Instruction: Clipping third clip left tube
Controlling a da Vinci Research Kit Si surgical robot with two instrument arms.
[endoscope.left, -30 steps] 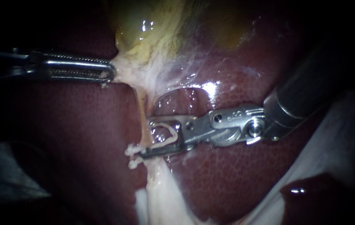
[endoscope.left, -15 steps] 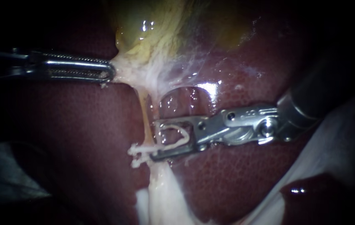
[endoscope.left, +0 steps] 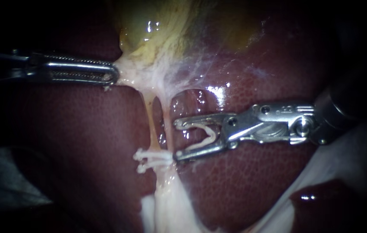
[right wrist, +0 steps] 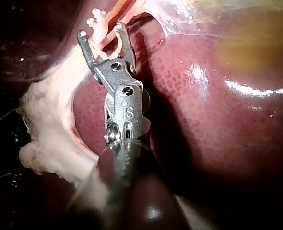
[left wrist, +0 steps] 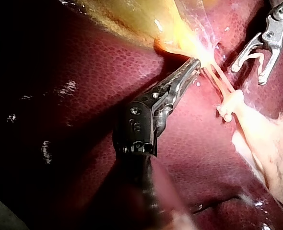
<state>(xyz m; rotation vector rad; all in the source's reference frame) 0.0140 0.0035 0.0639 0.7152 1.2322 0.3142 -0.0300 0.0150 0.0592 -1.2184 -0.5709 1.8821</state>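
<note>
Right instrument (endoscope.left: 177,140) backed off left tube (endoscope.left: 150,123), clip (endoscope.left: 211,136) still loaded (unapplied)

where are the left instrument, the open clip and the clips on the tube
left instrument (endoscope.left: 113,77): endoscope view, tip gripping the gallbladder (endoscope.left: 157,34) edge
open clip (endoscope.left: 211,136): endoscope view, its bend, held by the right instrument (endoscope.left: 177,140)
clips on the tube (endoscope.left: 151,157): endoscope view, their white bars

Ahead of right instrument (endoscope.left: 177,140): two tubes (endoscope.left: 150,125) bar passage, narrow window between them | jaw gap: filled by held clip (endoscope.left: 205,136) | lower jaw tip: near placed clips (endoscope.left: 146,159) | upper left: left instrument (endoscope.left: 115,77) clamped on gallbladder (endoscope.left: 148,39) | open: bare liver (endoscope.left: 84,142) left of tubes
</note>
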